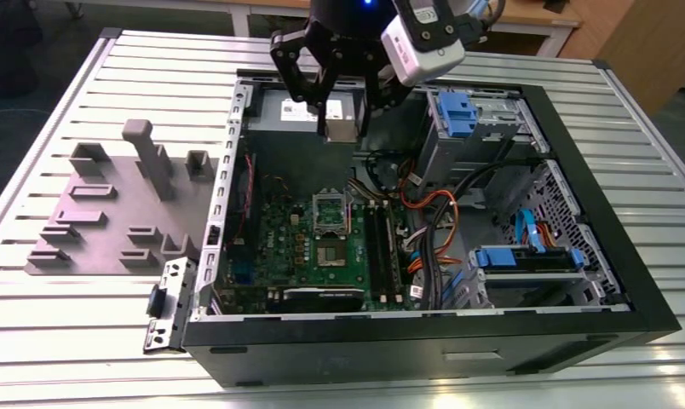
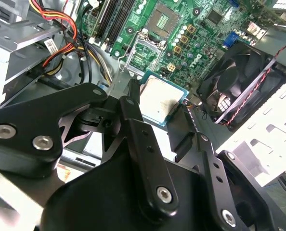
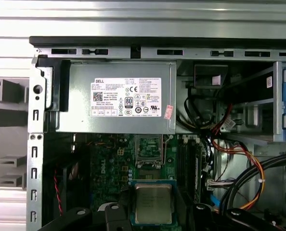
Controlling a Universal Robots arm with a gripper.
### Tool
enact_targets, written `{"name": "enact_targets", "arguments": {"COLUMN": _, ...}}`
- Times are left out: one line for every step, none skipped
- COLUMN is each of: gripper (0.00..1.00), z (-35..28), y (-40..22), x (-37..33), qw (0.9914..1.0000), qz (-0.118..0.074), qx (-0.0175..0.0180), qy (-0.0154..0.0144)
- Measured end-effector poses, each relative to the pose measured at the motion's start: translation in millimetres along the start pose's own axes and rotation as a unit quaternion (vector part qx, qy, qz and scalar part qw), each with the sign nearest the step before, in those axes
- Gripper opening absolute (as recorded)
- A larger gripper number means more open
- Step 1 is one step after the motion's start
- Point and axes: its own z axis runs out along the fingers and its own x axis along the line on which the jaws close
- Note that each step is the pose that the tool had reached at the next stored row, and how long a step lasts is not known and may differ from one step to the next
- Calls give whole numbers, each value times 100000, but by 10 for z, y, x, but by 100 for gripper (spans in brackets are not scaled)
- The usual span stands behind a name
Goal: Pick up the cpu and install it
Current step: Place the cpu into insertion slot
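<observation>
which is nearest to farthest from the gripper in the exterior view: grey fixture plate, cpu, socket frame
1. cpu, held in the gripper
2. socket frame, on the green board
3. grey fixture plate, on the table, exterior view's left

Probably a robotics lab or workshop: a gripper point(image 1: 340, 129) hangs over an open computer case point(image 1: 434, 341) on a slotted aluminium table point(image 1: 70, 341), a grey fixture point(image 1: 104, 221) beside it, wooden desks point(image 1: 525, 19) past the table's far edge.

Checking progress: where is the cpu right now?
In both wrist views the cpu is clamped in the hand, in the air above the green board of the open case, near the grey power supply.
</observation>
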Motion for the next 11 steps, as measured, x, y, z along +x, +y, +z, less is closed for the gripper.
{"name": "enact_targets", "arguments": {"gripper": 47, "z": 1, "y": -8, "x": 0, "qw": 100000, "qz": -3, "qx": 6, "qy": 3}}
{"name": "enact_targets", "arguments": {"gripper": 47, "z": 4, "y": -12, "x": 0, "qw": 100000, "qz": 4, "qx": 0, "qy": 1}}
{"name": "enact_targets", "arguments": {"gripper": 47, "z": 7, "y": -14, "x": 1, "qw": 100000, "qz": 10, "qx": -4, "qy": -4}}
{"name": "enact_targets", "arguments": {"gripper": 47, "z": 8, "y": -15, "x": 1, "qw": 100000, "qz": 12, "qx": 8, "qy": 2}}
{"name": "enact_targets", "arguments": {"gripper": 47, "z": 11, "y": -16, "x": 0, "qw": 100000, "qz": 8, "qx": 13, "qy": 5}}
{"name": "enact_targets", "arguments": {"gripper": 47, "z": 13, "y": -16, "x": 0, "qw": 100000, "qz": 4, "qx": 13, "qy": 6}}
{"name": "enact_targets", "arguments": {"gripper": 47, "z": 17, "y": -17, "x": 0, "qw": 100000, "qz": 6, "qx": 7, "qy": 3}}
{"name": "enact_targets", "arguments": {"gripper": 47, "z": 20, "y": -17, "x": 0, "qw": 100000, "qz": 8, "qx": 10, "qy": 3}}
{"name": "enact_targets", "arguments": {"gripper": 47, "z": 22, "y": -18, "x": 0, "qw": 100000, "qz": 6, "qx": 11, "qy": 3}}
{"name": "enact_targets", "arguments": {"gripper": 47, "z": 25, "y": -19, "x": 0, "qw": 100000, "qz": 5, "qx": 9, "qy": 3}}
{"name": "enact_targets", "arguments": {"gripper": 47, "z": 30, "y": -19, "x": 0, "qw": 100000, "qz": 4, "qx": 1, "qy": -1}}
